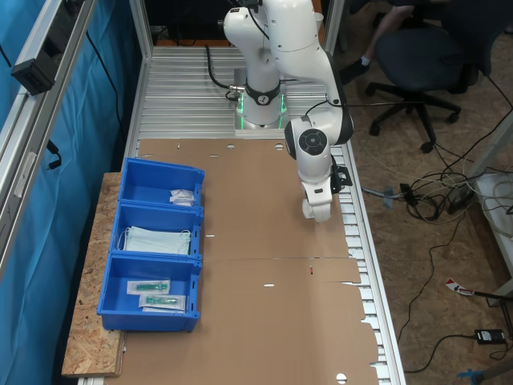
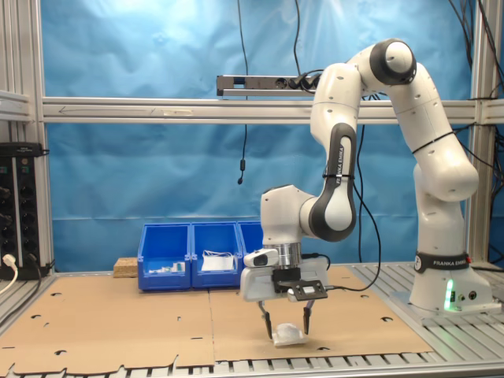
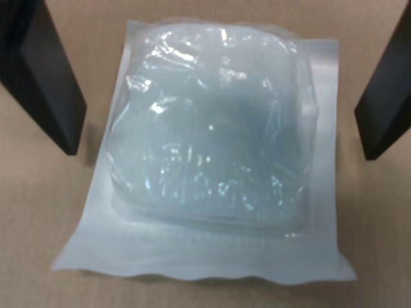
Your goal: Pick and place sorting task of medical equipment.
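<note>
Tool: the tool (image 2: pixel 287 325) hangs low over the cardboard, its two dark fingers (image 3: pixel 45 77) spread apart, one on each side of the packet and not touching it as far as the wrist view shows.
Packet: a small square white gauze packet (image 3: pixel 209 147) lies flat on the cardboard between the fingers; its clear front is crinkled and puffed over a pale pad, with a flat sealed border all round. In the second exterior view the packet (image 2: pixel 288 336) sits right under the tool, near the counter's front edge.
Arm: the white Franka arm (image 2: pixel 409 134) folds over from its base (image 2: pixel 445 295) at the second exterior view's right; in the first exterior view its wrist (image 1: pixel 315 172) points straight down and hides the packet.
Counter: brown cardboard sheets (image 1: pixel 264 313) cover the counter, with ribbed aluminium rails bare around the base.
Bins: three blue bins (image 1: pixel 154 253) stand in a row at the first exterior view's left, well apart from the tool. The far bin (image 1: pixel 164 183) holds a small white packet, the middle bin (image 1: pixel 158 233) pale blue face masks, the near bin (image 1: pixel 152 293) long clear packets with green-tipped contents.
Surroundings: a blue curtain (image 2: pixel 157 173) hangs behind the counter; an office chair (image 1: pixel 425 68) and loose cables (image 1: pixel 437 196) are on the floor at the first exterior view's right.
</note>
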Available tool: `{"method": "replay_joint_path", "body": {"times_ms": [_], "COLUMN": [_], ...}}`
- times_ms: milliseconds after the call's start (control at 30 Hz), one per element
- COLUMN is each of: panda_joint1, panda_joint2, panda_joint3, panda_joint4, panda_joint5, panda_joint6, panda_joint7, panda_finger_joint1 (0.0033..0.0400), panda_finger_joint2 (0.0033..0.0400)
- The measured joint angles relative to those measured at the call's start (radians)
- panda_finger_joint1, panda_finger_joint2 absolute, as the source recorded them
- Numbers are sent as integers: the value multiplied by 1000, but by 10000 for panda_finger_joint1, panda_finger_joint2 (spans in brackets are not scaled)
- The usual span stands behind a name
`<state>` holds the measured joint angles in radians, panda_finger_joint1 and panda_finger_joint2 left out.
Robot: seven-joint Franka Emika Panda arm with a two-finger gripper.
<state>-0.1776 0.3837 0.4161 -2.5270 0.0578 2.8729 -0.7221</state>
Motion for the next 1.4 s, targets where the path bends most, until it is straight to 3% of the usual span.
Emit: {"method": "replay_joint_path", "body": {"times_ms": [533, 1400], "panda_joint1": [45, 51], "panda_joint2": [-1, -1], "panda_joint3": [-51, -57], "panda_joint4": [2, 9], "panda_joint5": [0, 0], "panda_joint6": [-30, -47], "panda_joint7": [0, 0], "panda_finger_joint1": [400, 400], "panda_finger_joint2": [400, 400]}}
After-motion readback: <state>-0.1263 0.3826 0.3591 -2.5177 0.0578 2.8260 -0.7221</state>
